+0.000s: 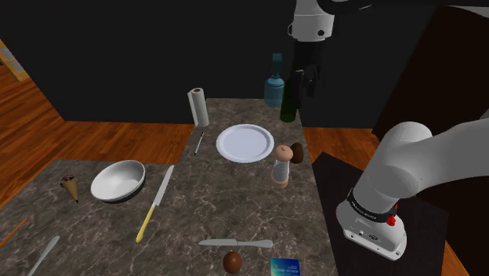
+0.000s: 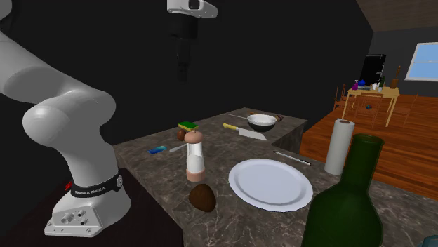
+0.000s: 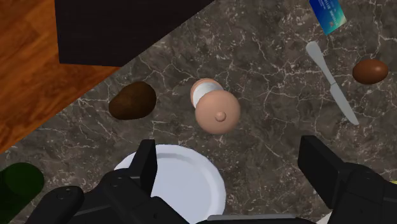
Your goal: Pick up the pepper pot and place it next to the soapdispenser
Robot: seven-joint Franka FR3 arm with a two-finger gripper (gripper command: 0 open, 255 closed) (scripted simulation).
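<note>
The pepper pot (image 1: 283,164), peach-coloured with a white band, stands upright on the dark marble counter (image 1: 235,212) just beside the white plate (image 1: 245,143). It also stands in the second exterior view (image 2: 195,157) and lies below the hand in the wrist view (image 3: 216,109). A blue-green soap dispenser (image 1: 274,83) stands at the counter's far end, with a dark green bottle (image 1: 289,103) beside it. My gripper (image 1: 304,81) (image 2: 183,69) hangs high above the counter, over the pepper pot. Its fingers (image 3: 145,159) are open and hold nothing.
A brown egg-shaped thing (image 1: 298,150) lies right by the pot. A paper towel roll (image 1: 199,107), a bowl (image 1: 118,179), a yellow-handled knife (image 1: 154,203), a butter knife (image 1: 235,243), another brown lump (image 1: 232,262) and a blue card (image 1: 285,266) share the counter. The robot's stand (image 1: 376,227) borders its edge.
</note>
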